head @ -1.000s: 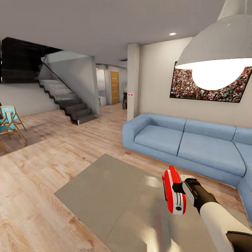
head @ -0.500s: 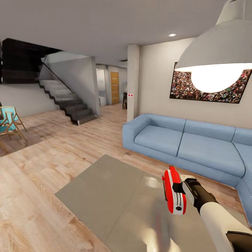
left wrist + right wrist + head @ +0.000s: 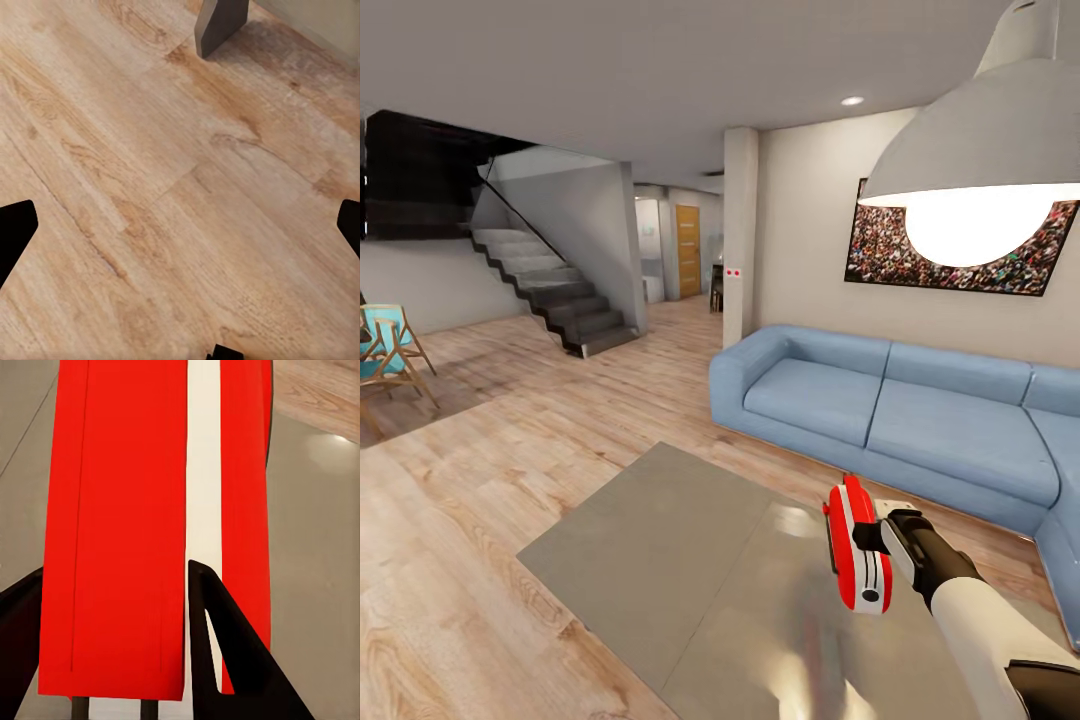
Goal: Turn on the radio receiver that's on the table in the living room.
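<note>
Right gripper (image 3: 872, 540) clamped on the radio receiver (image 3: 857, 546), held on edge above the table (image 3: 660, 550)
Black fingers (image 3: 225, 652) press its red sides; blue sofa (image 3: 900, 410) behind. Left gripper (image 3: 180, 225) spread wide over wood floor (image 3: 150, 187), holding nothing

The desk (image 3: 660, 560) has a broad bare top left of and nearer than the radio receiver (image 3: 857, 548), open room for a claw to pass. The right claw (image 3: 868, 538) is clamped around the receiver, blocking its right side. Far right, the blue sofa (image 3: 900, 410) walls off the desk's far edge. A pendant lamp (image 3: 985, 150) hangs overhead on the right. Under the left claw (image 3: 180, 225), spread wide, lies bare wood floor (image 3: 150, 187), with a dark leg (image 3: 219, 24) beyond.
</note>
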Available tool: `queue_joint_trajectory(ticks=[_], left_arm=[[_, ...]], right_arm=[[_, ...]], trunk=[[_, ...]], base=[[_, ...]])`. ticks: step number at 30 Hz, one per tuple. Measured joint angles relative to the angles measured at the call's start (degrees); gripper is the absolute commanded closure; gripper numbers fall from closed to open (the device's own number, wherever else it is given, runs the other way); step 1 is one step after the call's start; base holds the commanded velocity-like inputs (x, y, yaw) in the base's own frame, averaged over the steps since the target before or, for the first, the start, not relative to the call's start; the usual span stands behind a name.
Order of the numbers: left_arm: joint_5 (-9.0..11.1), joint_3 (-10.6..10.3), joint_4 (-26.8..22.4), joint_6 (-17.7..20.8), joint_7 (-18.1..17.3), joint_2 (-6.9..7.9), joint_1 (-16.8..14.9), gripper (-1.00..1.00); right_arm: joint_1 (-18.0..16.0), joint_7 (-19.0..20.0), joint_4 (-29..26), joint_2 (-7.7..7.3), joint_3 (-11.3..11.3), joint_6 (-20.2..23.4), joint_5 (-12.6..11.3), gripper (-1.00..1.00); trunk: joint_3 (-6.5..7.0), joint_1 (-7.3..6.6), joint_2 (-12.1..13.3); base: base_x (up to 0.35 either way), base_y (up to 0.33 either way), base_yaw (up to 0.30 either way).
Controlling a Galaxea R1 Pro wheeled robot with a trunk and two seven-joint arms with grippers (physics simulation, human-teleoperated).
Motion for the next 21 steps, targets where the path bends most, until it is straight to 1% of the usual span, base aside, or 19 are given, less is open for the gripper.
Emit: queue_joint_trajectory(ticks=[9, 21], left_arm=[[0.05, 0.00, 0.00, 0.00, 0.00, 0.00, 0.03, -1.00], [0.02, 0.00, 0.00, 0.00, 0.00, 0.08, 0.01, -1.00]], right_arm=[[0.00, -0.34, 0.00, -0.01, -0.07, 0.00, -0.12, 1.00], [0.00, -0.36, 0.00, 0.00, 0.03, -0.05, -0.05, 1.00]], trunk=[[0.00, 0.00, 0.00], [2.15, -2.63, 4.80]], base=[[0.000, 0.000, 0.000], [0.000, 0.000, 0.000]])
